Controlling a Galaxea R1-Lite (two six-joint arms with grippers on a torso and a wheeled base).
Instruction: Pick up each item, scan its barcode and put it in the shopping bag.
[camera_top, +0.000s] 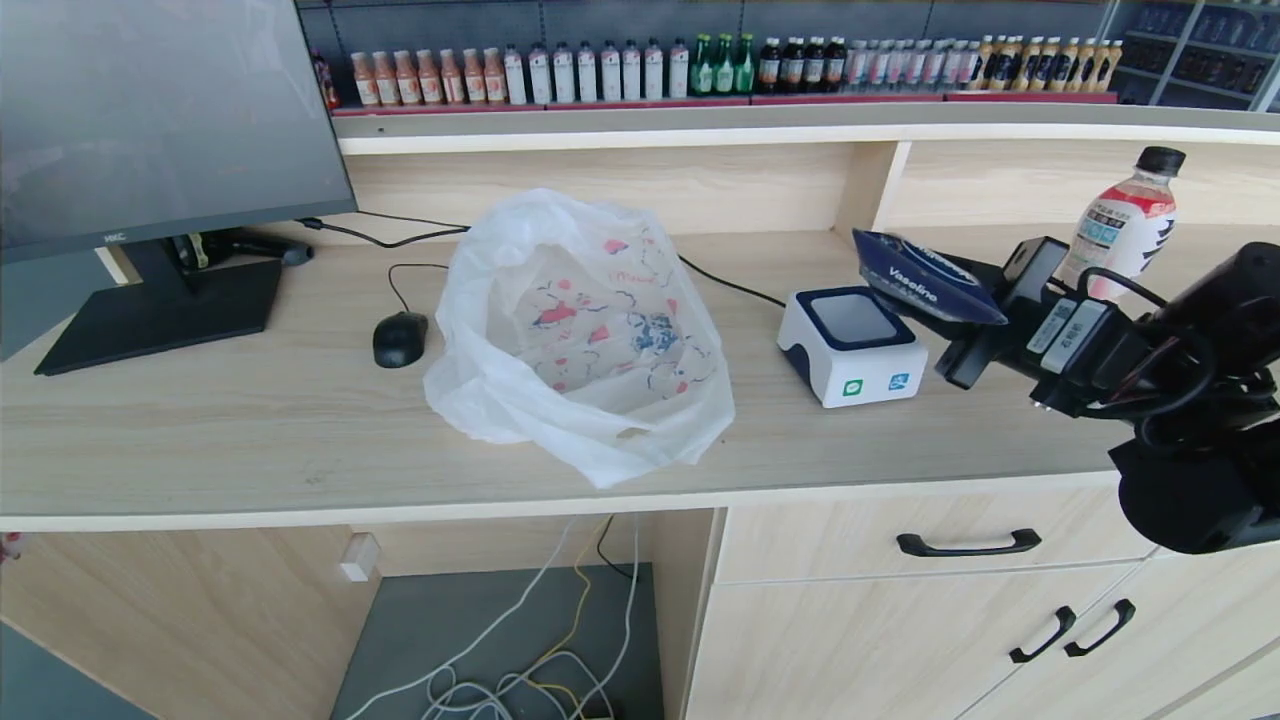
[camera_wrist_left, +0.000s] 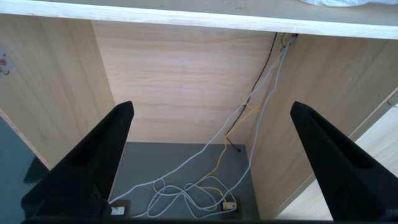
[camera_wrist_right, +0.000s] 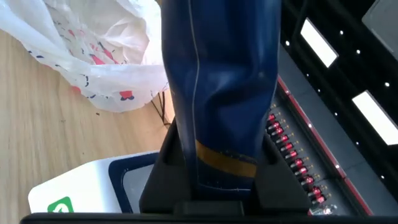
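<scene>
Wood-grain counter (camera_top: 250, 430), crinkly white shopping bag (camera_top: 580, 340), boxy scanner (camera_top: 850, 345). Right gripper (camera_top: 975, 300) clamps glossy flat blue tube (camera_top: 925, 275), long axis near-level, free end pointing bagward over scanner. Left gripper (camera_wrist_left: 211, 106) spread wide.

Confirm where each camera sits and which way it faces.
Head view: on the head, looking down at the counter; right claw holding a blue tube shows.
Left wrist view: left wrist, facing the cables under the counter; open left claw shows.
Right wrist view: right wrist, facing the scanner and shopping bag past the tube in its claw.
Shared: head and right wrist views both show tube, scanner, bag.
</scene>
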